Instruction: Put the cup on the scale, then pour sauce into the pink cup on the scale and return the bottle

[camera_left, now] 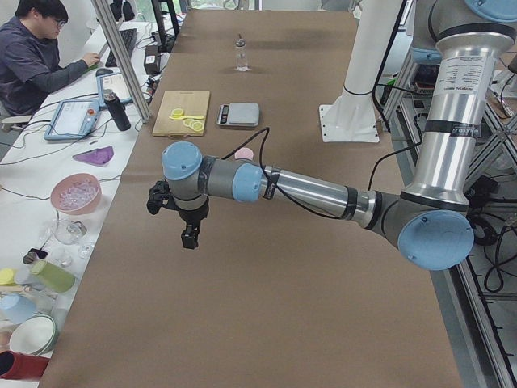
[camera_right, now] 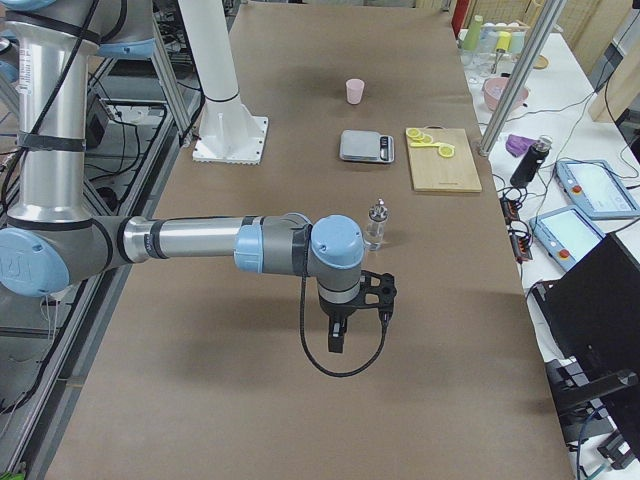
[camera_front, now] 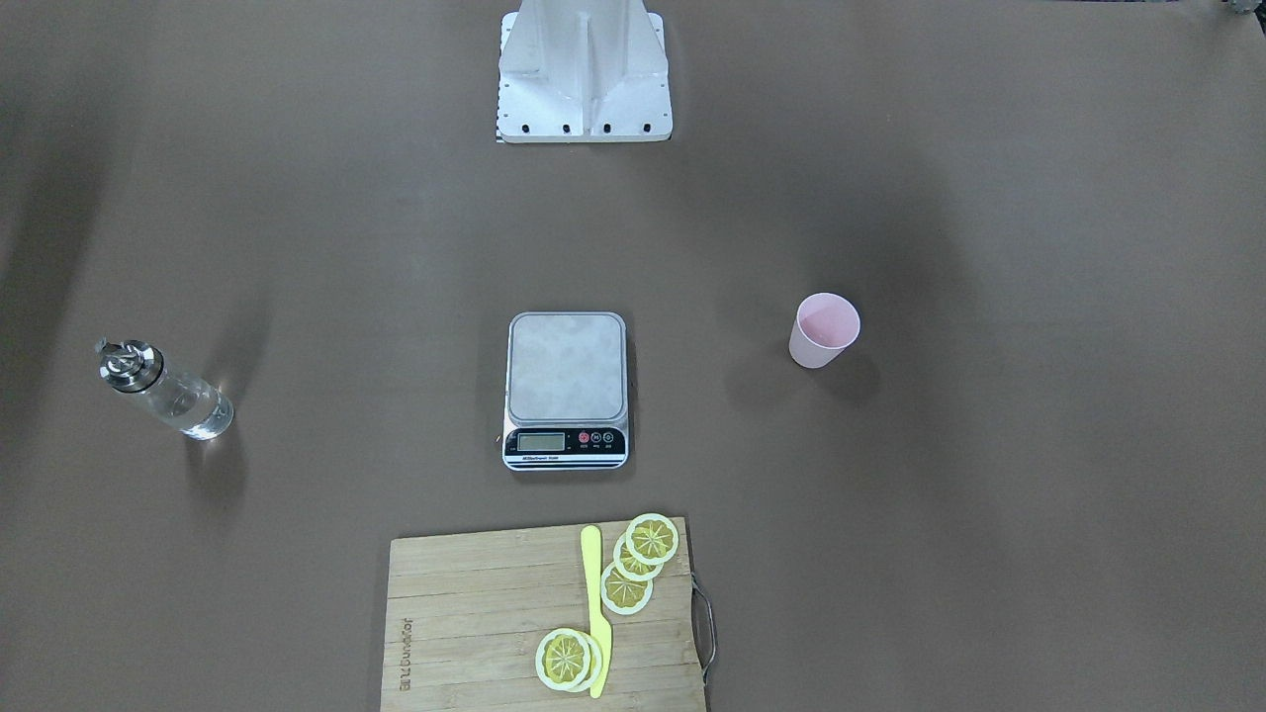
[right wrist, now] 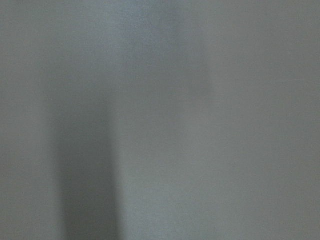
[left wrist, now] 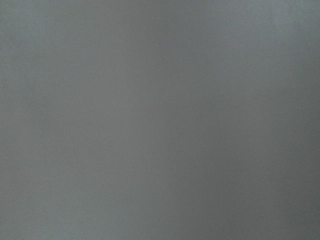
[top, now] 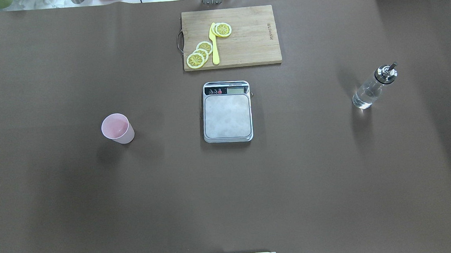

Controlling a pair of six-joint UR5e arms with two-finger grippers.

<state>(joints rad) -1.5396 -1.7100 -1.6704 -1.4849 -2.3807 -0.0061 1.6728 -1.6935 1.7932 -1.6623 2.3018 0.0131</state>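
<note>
The cup [top: 117, 128] stands upright on the surface [top: 230, 204], left of the scale [top: 227, 115] and well apart from it; the bottle [top: 371, 89] stands well off to the right. The left hand [camera_left: 190, 236] and right hand [camera_right: 337, 338] are seen only from the side, so spread or pressed together cannot be told. The cup is best gripped across its wall below the rim, kept upright, and set centred on the bare scale.

Brown table cover [top: 58, 211] — white side bench [camera_left: 20, 182] alongside, cluttered with bowls [camera_left: 75, 192]; person [camera_left: 32, 56] seated at far end.
</note>
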